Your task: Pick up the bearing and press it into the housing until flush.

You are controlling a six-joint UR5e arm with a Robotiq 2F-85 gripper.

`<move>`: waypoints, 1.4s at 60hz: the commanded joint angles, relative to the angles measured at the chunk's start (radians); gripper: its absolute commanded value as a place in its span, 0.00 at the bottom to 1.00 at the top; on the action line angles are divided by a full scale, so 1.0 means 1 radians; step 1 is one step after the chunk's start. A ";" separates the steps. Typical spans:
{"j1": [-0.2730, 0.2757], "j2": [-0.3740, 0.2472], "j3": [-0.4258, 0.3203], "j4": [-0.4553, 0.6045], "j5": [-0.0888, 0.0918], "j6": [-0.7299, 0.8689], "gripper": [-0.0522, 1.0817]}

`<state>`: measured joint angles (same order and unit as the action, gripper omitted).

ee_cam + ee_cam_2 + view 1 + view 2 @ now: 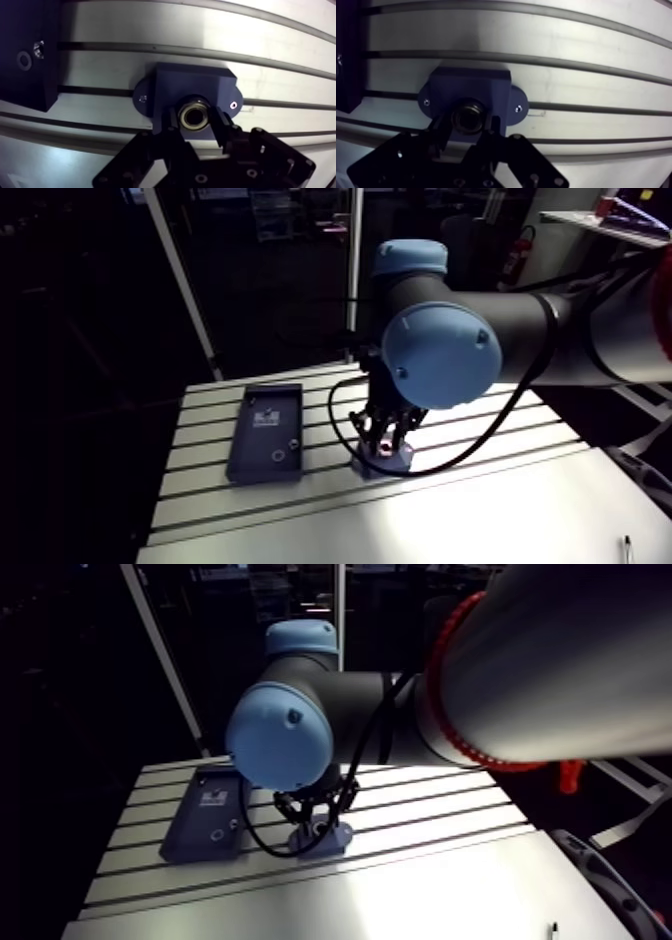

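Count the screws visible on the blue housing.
2: one screw in a flange of the housing beside the bearing, one in the opposite flange. Any others could be hidden beneath the end effector.

the desk [195, 450] is slotted aluminium, with dark grooves running from side edge to side edge. along its near edge lies a smooth pale sheet [450, 518] without grooves. a shallow dark blue tray [250, 443] sits flat on the grooved part, toward the far left corner as the arm view shows it, its long sides crossing the grooves. inside, a pale label [266, 417] lies at the tray's far end. closer to its near end are a small ring [274, 455] and, just beside it, a small shiny piece [292, 444] too small to identify. near the desk's near right corner a thin dark stick [626, 550] lies on the sheet.
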<state>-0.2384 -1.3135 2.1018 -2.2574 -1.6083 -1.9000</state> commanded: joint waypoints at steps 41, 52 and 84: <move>0.001 0.006 -0.003 0.000 0.000 0.000 0.59; 0.001 0.006 -0.002 0.000 0.000 0.000 0.59; -0.001 0.004 -0.001 0.000 0.002 0.000 0.05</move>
<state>-0.2394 -1.3085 2.1010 -2.2570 -1.6081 -1.8993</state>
